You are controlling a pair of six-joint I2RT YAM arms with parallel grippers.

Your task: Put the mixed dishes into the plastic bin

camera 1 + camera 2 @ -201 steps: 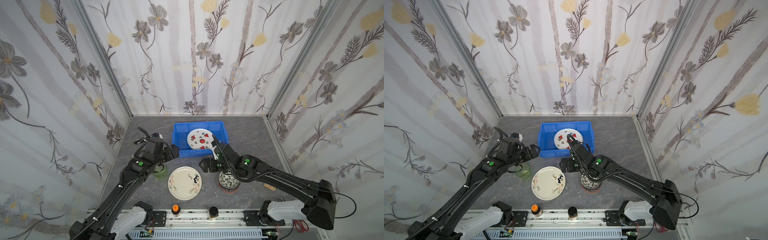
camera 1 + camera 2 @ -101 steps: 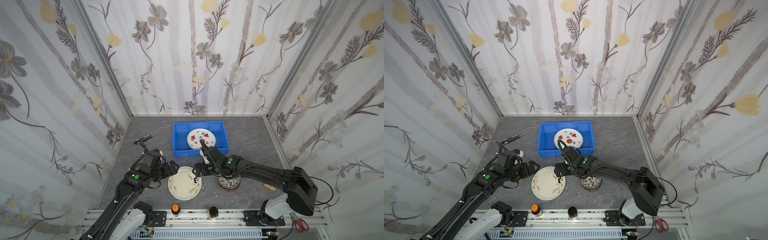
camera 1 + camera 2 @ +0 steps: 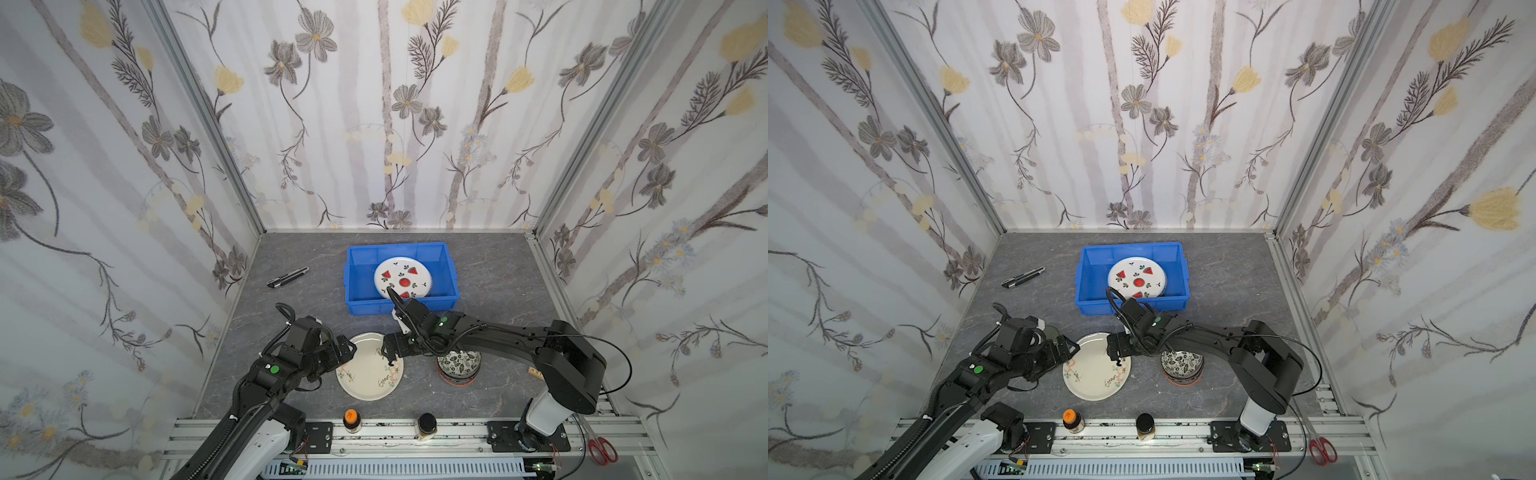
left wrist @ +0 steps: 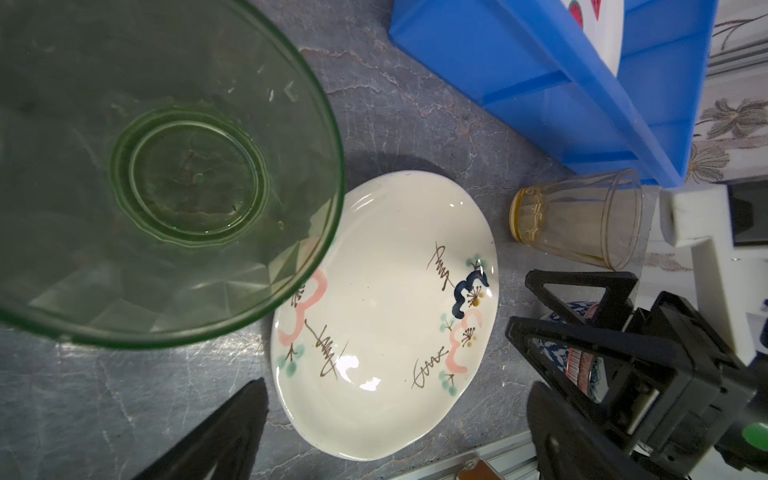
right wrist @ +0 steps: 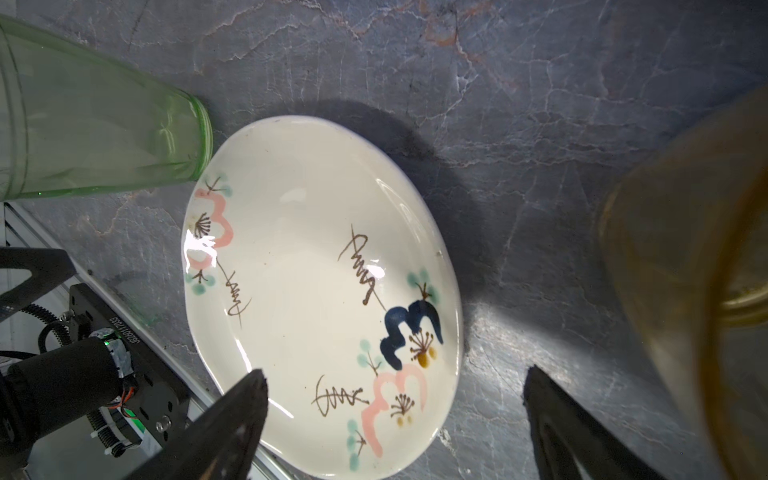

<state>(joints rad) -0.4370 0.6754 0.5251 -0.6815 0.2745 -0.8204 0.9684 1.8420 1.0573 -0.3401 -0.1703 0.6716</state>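
A cream plate (image 3: 369, 368) (image 4: 382, 316) (image 5: 320, 291) lies flat near the front of the table. My left gripper (image 3: 345, 350) (image 4: 395, 415) is open over its left rim. My right gripper (image 3: 390, 354) (image 5: 395, 374) is open over its right rim. Neither holds anything. A green tumbler (image 4: 166, 166) (image 5: 83, 137) stands left of the plate, and an amber tumbler (image 4: 577, 220) (image 5: 685, 291) stands on its far right, under the right arm. The blue plastic bin (image 3: 374, 305) (image 3: 1129, 305) holds a watermelon plate (image 3: 402, 277). A black-white leaf bowl (image 3: 459, 362) tops a stack right of the cream plate.
A black pen-like tool (image 3: 288, 277) lies at the back left. Two jars, orange-lidded (image 3: 351, 417) and black-lidded (image 3: 427, 423), stand on the front rail. Red scissors (image 3: 598, 451) lie at the front right. Flowered walls close in three sides.
Both grippers have come forward and down to the cream plate, the left from beside the green tumbler, the right from near the bin. Both stayed open.
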